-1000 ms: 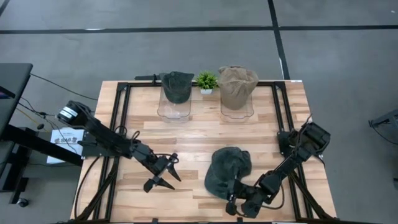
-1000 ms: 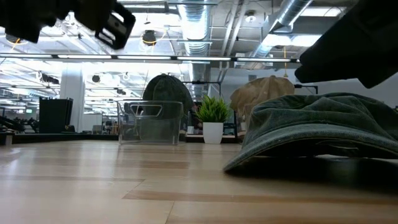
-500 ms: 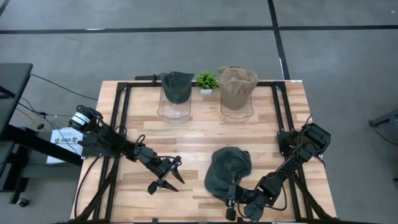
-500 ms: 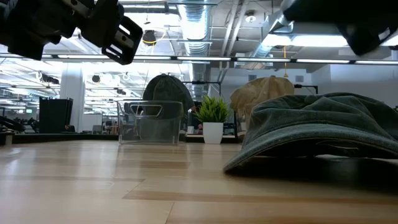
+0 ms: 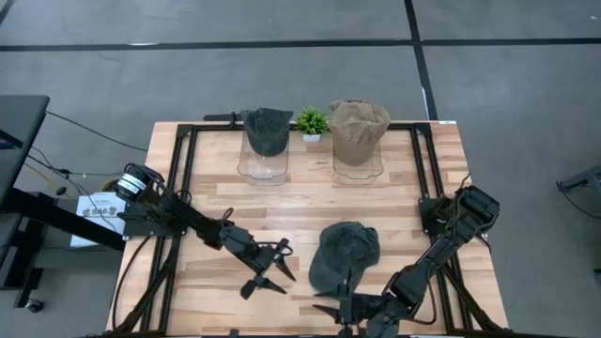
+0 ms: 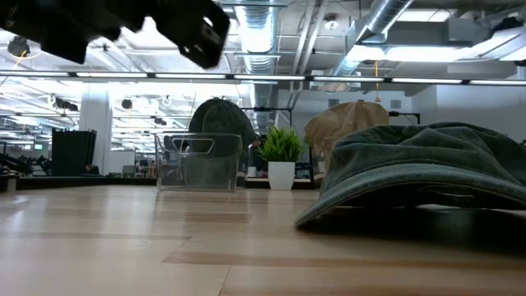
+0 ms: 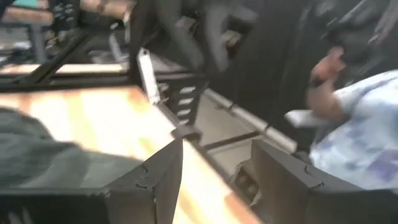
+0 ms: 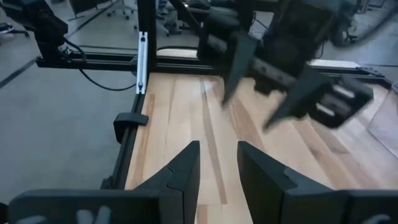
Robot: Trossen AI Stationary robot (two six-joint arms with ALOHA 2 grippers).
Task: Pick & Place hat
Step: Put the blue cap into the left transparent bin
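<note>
A dark green hat [image 5: 345, 253] lies crown up on the wooden table, its brim on the boards [image 6: 411, 168]. My left gripper [image 5: 274, 271] hovers open just left of the hat and points toward it; in the left wrist view the hat [image 7: 37, 155] lies beside the gripper [image 7: 217, 180], not between the fingers. My right gripper [image 5: 335, 305] hangs above the table's near edge, just in front of the hat, pointing toward the table's left. Its fingers stand apart with nothing between them [image 8: 217, 165].
At the far edge, two clear stands carry another dark green hat [image 5: 266, 130] and a tan hat [image 5: 358, 125], with a small potted plant [image 5: 312, 122] between them. Black frame rails [image 5: 184, 178] run along the table's sides. A person [image 7: 360, 130] shows beyond the table.
My left gripper has moved toward the table's right, closing on the hat, still open. My right gripper has risen from the hat's near edge, rolled about its own line and shifted a little toward the table's left. The hat has stayed in place.
</note>
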